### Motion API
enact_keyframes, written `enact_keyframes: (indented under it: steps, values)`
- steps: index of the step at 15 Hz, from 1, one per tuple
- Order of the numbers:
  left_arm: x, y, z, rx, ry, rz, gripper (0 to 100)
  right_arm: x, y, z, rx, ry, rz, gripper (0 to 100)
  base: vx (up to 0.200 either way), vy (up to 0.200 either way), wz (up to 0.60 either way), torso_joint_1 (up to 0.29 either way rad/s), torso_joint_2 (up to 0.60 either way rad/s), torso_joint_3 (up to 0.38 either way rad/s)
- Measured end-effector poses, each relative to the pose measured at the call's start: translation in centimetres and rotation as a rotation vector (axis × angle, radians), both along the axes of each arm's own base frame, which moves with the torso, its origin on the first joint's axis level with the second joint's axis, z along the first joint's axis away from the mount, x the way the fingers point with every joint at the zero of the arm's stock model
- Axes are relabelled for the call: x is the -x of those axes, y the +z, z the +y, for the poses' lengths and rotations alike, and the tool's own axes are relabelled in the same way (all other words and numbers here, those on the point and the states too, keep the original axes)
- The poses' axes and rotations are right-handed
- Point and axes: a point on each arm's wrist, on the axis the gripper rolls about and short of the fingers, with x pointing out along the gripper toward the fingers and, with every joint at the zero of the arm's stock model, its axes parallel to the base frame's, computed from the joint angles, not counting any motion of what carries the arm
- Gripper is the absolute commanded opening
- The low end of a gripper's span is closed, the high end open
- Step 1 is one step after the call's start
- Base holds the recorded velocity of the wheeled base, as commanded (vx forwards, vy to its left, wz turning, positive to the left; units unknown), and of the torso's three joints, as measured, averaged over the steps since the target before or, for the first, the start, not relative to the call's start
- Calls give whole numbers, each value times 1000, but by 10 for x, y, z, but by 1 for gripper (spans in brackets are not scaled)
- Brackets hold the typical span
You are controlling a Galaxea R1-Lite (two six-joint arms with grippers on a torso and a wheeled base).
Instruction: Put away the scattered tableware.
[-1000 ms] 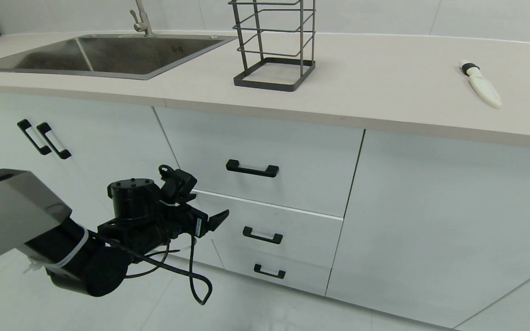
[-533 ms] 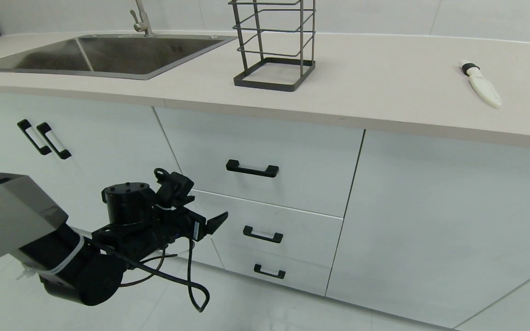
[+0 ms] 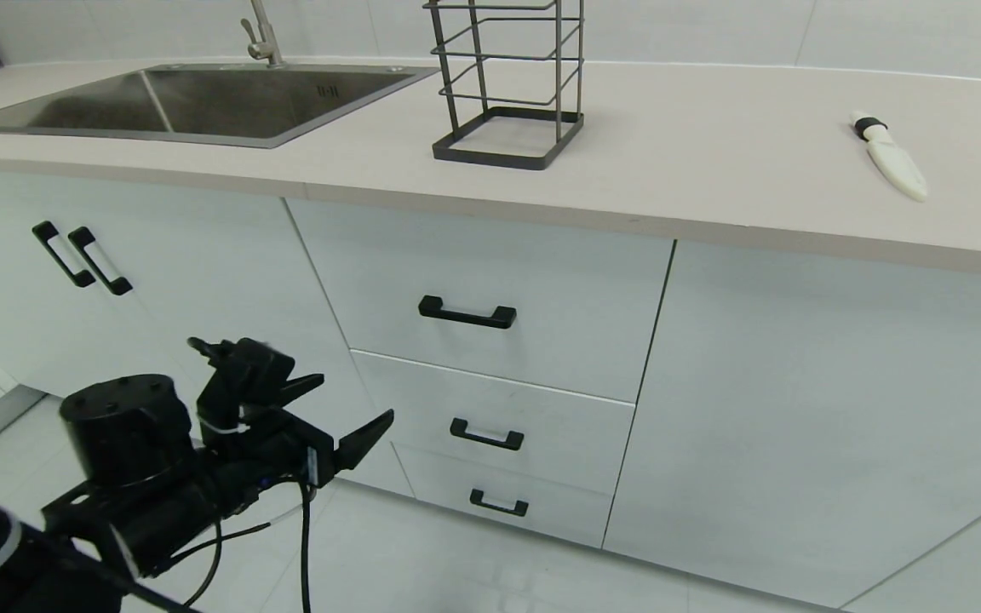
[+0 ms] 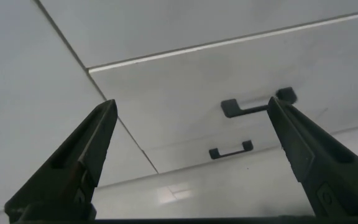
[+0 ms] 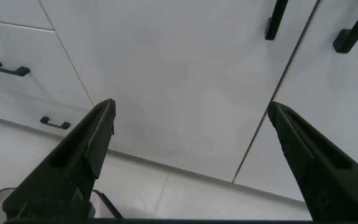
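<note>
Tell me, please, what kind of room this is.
Most likely a kitchen: a steel sink with a faucet is set into a long countertop, and white drawers with black handles sit below it.

Head camera looks down on the counter (image 3: 712, 170); both wrist cameras face drawers (image 3: 559, 426).

Wide gap between wire rack (image 3: 490, 159) and knife (image 3: 892, 162) on countertop (image 3: 712, 153); drawers (image 3: 499, 281) shut.
</note>
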Motion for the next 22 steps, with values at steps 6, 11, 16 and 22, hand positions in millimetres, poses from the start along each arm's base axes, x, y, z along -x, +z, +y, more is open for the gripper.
enact_keyframes:
  steps: [6,11,16,22]
  values:
    - [80,49,15,42,-5,-219,100,0,0,0,-1,0,0,100,0,0,-400,4,2,2]
    - [141,51,29,80,36,-219,100,0,0,0,0,0,0,100,0,0,0,0,0,0]
    - [198,35,43,82,124,-170,100,0,0,0,1,0,0,100,0,0,0,0,0,0]
    - [260,-21,51,61,281,-60,100,0,0,0,1,0,0,100,0,0,0,0,0,0]
